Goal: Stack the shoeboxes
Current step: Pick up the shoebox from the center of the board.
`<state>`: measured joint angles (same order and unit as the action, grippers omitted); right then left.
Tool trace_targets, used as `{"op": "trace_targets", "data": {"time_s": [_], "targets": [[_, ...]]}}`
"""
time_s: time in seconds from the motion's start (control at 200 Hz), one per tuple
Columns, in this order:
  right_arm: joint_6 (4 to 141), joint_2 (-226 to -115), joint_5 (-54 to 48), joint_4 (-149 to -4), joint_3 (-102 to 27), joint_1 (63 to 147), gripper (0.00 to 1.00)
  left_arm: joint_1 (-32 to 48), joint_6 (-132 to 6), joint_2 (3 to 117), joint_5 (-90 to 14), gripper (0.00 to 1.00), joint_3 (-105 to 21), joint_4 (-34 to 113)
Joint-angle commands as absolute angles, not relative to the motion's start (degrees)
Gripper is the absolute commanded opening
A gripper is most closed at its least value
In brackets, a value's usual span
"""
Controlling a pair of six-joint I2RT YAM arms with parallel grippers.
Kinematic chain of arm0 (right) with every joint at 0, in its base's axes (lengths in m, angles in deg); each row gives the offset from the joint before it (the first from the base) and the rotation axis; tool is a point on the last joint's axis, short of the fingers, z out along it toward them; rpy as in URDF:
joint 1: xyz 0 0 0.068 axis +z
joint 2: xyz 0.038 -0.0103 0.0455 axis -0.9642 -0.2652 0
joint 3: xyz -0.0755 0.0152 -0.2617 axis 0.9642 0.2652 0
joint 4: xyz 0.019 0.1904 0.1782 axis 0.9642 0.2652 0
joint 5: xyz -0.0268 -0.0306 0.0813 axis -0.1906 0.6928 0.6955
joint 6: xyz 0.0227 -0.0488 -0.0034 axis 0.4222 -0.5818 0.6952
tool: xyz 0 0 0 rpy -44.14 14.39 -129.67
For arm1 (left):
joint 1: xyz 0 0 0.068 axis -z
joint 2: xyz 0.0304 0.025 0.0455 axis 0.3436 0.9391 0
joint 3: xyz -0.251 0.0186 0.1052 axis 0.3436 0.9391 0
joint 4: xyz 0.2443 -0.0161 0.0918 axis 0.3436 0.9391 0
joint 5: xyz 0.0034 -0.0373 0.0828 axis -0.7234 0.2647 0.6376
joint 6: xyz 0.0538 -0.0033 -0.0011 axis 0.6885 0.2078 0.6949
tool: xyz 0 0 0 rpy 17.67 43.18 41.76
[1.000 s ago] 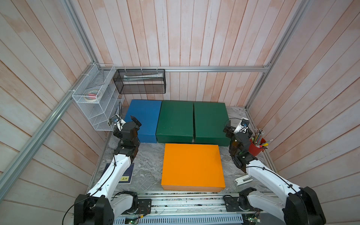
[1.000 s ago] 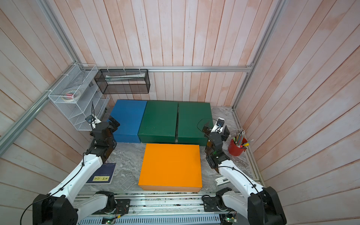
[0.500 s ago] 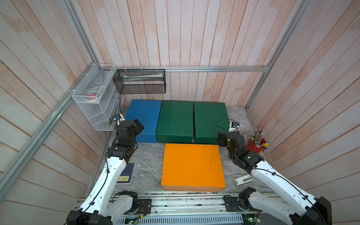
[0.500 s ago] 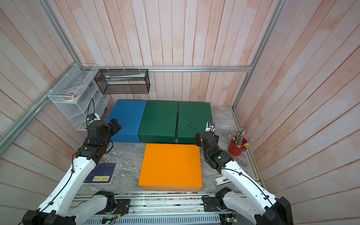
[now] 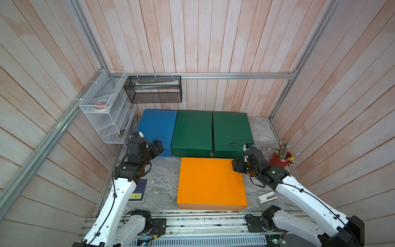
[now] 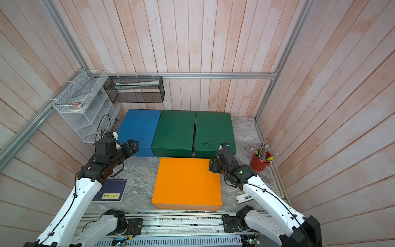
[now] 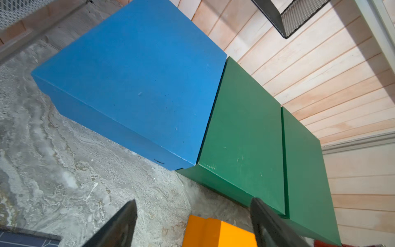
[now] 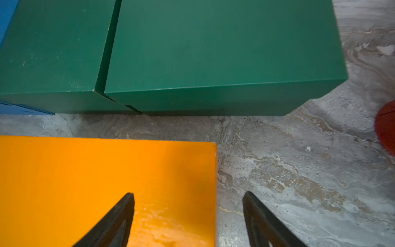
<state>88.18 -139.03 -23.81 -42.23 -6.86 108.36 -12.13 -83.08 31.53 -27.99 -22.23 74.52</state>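
- An approach is judged to be in hand: nothing is stacked yet, and the orange shoebox lies flat on the table.
- Behind the orange shoebox, the blue shoebox, middle green shoebox and end green shoebox are ranged side by side, lidded, matte, with faintly scuffed edges.
- The left end effector is held wide open and empty beyond the orange shoebox's far left corner.
- The right end effector, likewise open and empty, is poised over its far right edge.
- Next, opposite sides would probably need pressing by both arms.

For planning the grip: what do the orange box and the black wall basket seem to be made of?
The orange box: probably cardboard, matte; crisp folded edges, pale scuffs on the lid. The black wall basket: likely coated metal mesh; a fine see-through grid on a thin frame.
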Motion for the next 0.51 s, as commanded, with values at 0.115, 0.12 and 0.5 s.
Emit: {"op": "trace_targets", "data": {"time_s": [0.115, 0.12, 0.5], "targets": [[91.0, -139.2, -15.8, -38.3, -6.7, 108.7, 0.82, -10.0, -88.1, 31.4, -39.5, 0.86, -15.2, 75.0], [91.0, -139.3, -15.8, -38.3, -6.6, 108.7, 0.82, -9.9, -88.2, 31.4, -39.6, 0.86, -15.1, 75.0], [96.4, -136.1, -3.7, -37.9, -2.1, 104.8, 0.86, 2.8, -97.4, 32.5, -42.7, 0.89, -7.6, 72.5]]}}
